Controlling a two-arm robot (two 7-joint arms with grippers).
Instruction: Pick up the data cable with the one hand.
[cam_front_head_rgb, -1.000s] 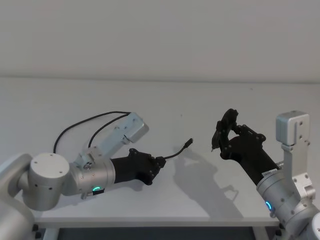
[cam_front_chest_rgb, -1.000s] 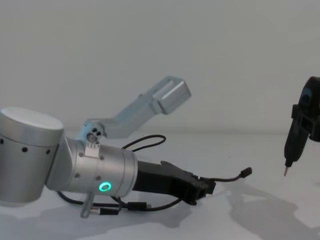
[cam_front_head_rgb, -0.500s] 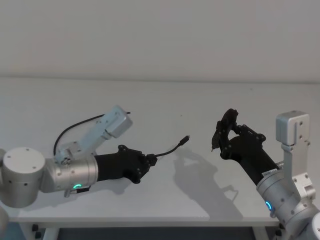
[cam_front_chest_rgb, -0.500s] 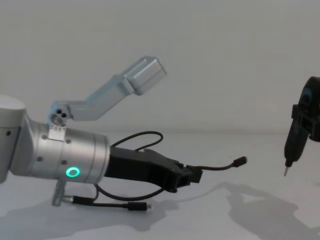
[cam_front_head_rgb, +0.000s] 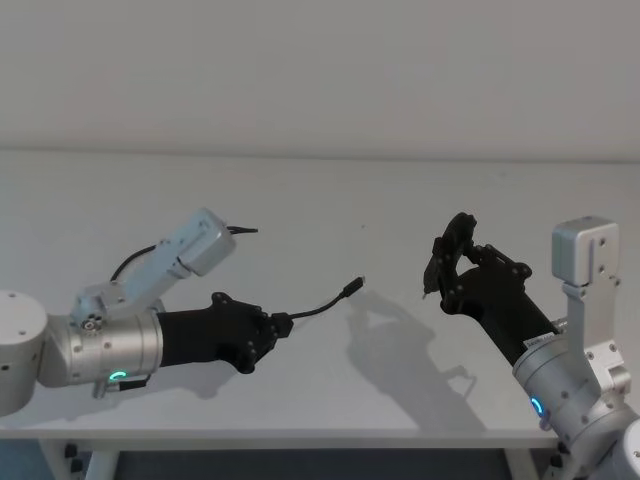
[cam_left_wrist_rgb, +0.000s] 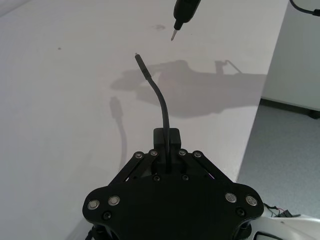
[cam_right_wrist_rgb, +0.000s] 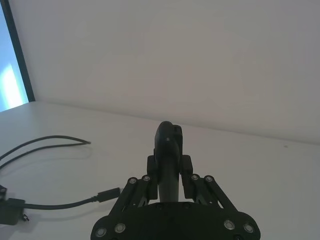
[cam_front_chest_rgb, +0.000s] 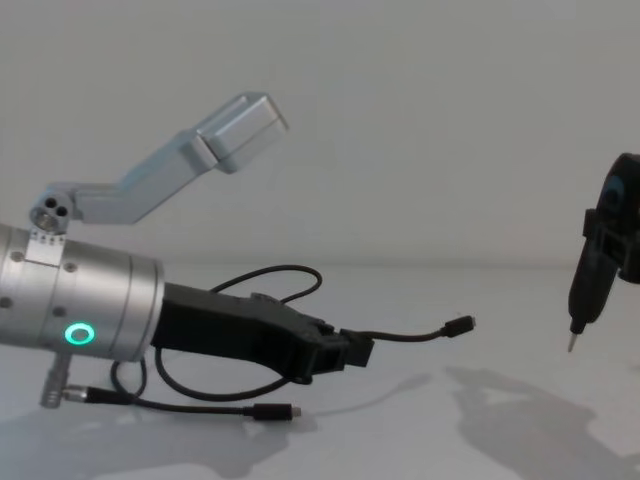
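At surface (cam_front_head_rgb: 400, 200) level, left side, I log the following. Left hand (cam_front_head_rgb: 283, 322): black, two-fingered, on a silver cylinder with a green ring, reaching forward and low; fingers clamped on the data cable (cam_front_head_rgb: 320, 304).

Left wrist view: left hand (cam_left_wrist_rgb: 167, 137) pinches the data cable (cam_left_wrist_rgb: 162, 107) a short way back from one plug; that free end curves up and forward from the fingertips, its shadow lying apart from it on the surface, so I read the plug as raised.

Chest view: from the side, the left hand (cam_front_chest_rgb: 355, 350) is clear of the surface; the data cable (cam_front_chest_rgb: 400, 337) runs out ahead of it to the lifted plug, while the remainder loops back under and behind the forearm; the second plug lies flat on the surface beneath the arm, a detail the head view hides behind the arm.

Right hand (cam_front_head_rgb: 432, 290): held up well apart on the right, tip pointing down, fingers drawn together on a black screwdriver; right wrist view confirms this right hand (cam_right_wrist_rgb: 167, 127) closure.
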